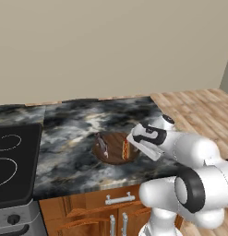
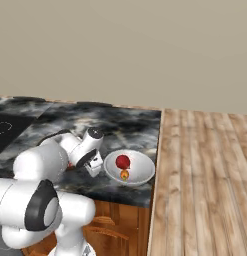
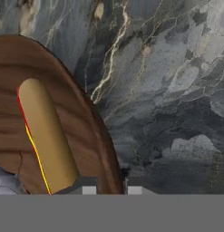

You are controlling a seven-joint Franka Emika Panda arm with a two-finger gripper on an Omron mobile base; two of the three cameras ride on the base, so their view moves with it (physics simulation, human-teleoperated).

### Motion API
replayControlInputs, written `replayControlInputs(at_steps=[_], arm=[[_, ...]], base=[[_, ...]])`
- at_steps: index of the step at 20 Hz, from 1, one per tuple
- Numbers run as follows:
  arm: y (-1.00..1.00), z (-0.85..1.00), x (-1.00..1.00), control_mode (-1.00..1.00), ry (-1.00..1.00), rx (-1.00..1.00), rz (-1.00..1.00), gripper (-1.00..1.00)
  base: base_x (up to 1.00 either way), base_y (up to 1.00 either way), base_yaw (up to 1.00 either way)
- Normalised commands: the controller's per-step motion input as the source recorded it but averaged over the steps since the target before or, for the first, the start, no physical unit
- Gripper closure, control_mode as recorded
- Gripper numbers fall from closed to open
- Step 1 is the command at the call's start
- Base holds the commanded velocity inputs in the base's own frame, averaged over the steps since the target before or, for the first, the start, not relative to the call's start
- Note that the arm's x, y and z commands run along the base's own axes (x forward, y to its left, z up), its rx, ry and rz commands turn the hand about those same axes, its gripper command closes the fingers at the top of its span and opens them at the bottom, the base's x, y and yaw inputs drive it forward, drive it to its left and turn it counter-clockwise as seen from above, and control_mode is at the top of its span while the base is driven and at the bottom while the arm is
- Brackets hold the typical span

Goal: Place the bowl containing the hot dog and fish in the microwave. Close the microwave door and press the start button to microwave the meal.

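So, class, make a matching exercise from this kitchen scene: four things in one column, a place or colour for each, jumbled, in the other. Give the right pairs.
Things:
1. hot dog
2. fish
3. red fruit
4. stovetop

Descriptions:
A. black, at the counter's left end
B. in the white plate
C. tan bun with a red-yellow stripe, on the side of the bowl nearest the gripper
D. grey-silver, on the bowl's far side from the gripper

Pairs: 1-C, 2-D, 3-B, 4-A
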Motion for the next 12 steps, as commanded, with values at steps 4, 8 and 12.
replayControlInputs(at_steps=[4, 8, 12], arm=[[0.03, 0.74, -0.20, -1.00, -0.19, 0.00, 0.03, 1.00], [0.09, 0.73, -0.30, -1.00, -0.22, 0.00, 0.05, 1.00], [0.11, 0.77, -0.33, -1.00, -0.23, 0.00, 0.07, 1.00]], base=[[0.00, 0.00, 0.00], [0.00, 0.00, 0.00], [0.00, 0.00, 0.00]])
